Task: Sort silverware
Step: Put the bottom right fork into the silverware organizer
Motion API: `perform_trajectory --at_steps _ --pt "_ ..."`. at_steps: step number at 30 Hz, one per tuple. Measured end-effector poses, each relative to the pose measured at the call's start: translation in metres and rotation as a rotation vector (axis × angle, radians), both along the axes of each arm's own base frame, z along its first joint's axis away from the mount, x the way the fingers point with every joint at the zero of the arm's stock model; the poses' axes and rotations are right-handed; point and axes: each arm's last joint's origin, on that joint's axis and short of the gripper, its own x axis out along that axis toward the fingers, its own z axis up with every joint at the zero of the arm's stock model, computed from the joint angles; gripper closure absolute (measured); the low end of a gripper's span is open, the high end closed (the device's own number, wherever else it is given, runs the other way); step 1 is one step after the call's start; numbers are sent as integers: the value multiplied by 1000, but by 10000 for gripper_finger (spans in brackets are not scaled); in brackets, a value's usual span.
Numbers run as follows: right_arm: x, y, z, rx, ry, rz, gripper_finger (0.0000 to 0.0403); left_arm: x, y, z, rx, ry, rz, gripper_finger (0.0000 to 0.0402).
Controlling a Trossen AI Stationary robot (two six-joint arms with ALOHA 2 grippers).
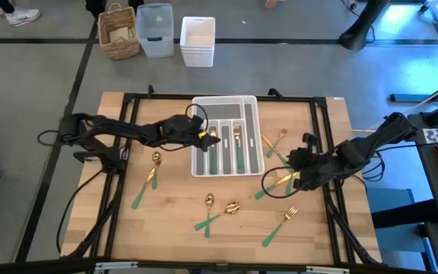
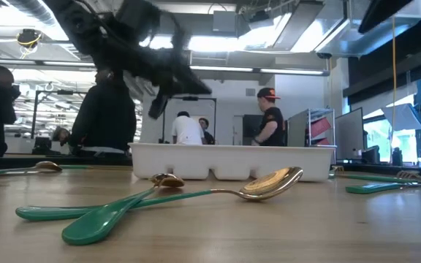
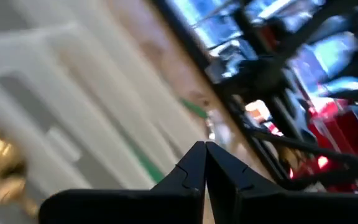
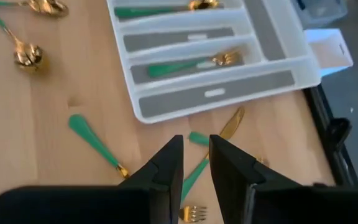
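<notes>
The silverware has gold heads and green handles. Some pieces lie in the slots of the white tray [image 1: 251, 106], among them a fork [image 4: 191, 64] and a spoon [image 4: 160, 9]. Others are scattered on the wooden table: a spoon [image 1: 150, 176] left of the tray, two crossed spoons [image 1: 215, 209] at the front, a fork [image 1: 280, 224], and several pieces [image 1: 276, 144] right of the tray. My left gripper [image 1: 214, 140] hangs over the tray's left slots, shut and empty [image 3: 205, 149]. My right gripper [image 1: 290, 160] hovers open above the pieces right of the tray [image 4: 196, 146], holding nothing.
Beyond the table's far edge stand a wicker basket [image 1: 119, 30], a clear bin [image 1: 155, 29] and a white bin [image 1: 198, 41]. A black frame [image 1: 219, 97] borders the tabletop. People stand in the room behind [image 2: 269, 117].
</notes>
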Motion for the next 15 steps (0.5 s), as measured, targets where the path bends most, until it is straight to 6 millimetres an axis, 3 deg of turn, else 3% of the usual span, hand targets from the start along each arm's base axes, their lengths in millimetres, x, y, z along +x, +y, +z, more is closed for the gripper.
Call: perform_trajectory --at_steps 7,15 --pt "10 9 -46 124 29 52 322 -9 -22 30 275 -84 -151 397" --pt "19 21 -75 304 9 193 322 -2 -68 23 317 -74 -329 396"
